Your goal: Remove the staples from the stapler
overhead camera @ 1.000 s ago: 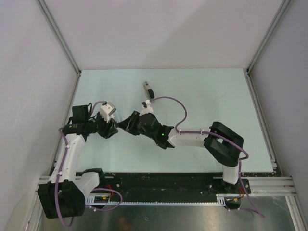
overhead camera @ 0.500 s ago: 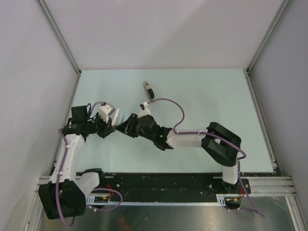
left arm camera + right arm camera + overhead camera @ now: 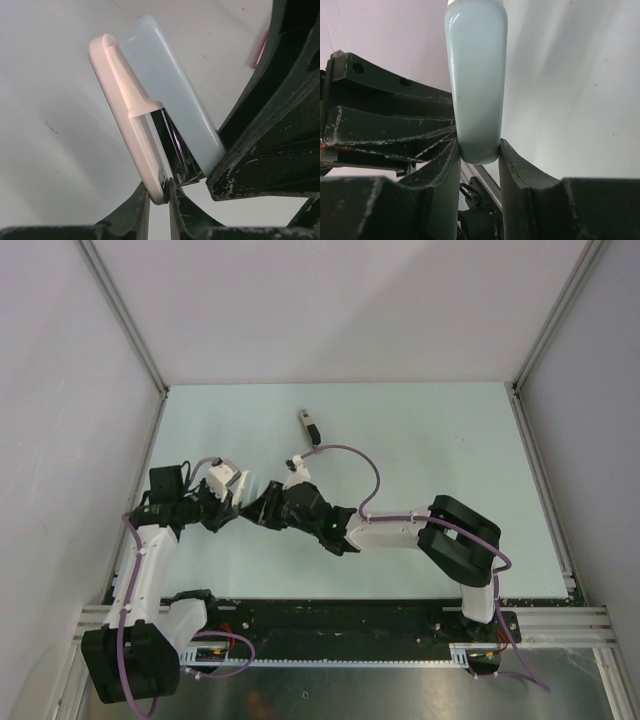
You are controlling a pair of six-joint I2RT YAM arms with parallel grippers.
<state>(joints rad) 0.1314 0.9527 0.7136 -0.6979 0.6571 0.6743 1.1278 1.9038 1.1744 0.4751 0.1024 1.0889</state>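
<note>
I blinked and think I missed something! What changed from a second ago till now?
The left hand and the right hand both slid a little toward the near edge of the table, taking the stapler along. Its pale blue top now peeks out between them more than before. Both hands are pinching it now. The small dark thing farther back stayed put.

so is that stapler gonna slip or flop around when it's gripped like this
The stapler looks hinged open, white base and blue top splayed, so the halves probably swing rather than act stiff. The top's glossy, rounded shell may slip in the right end effector. Small plastic body, so likely light.
</note>
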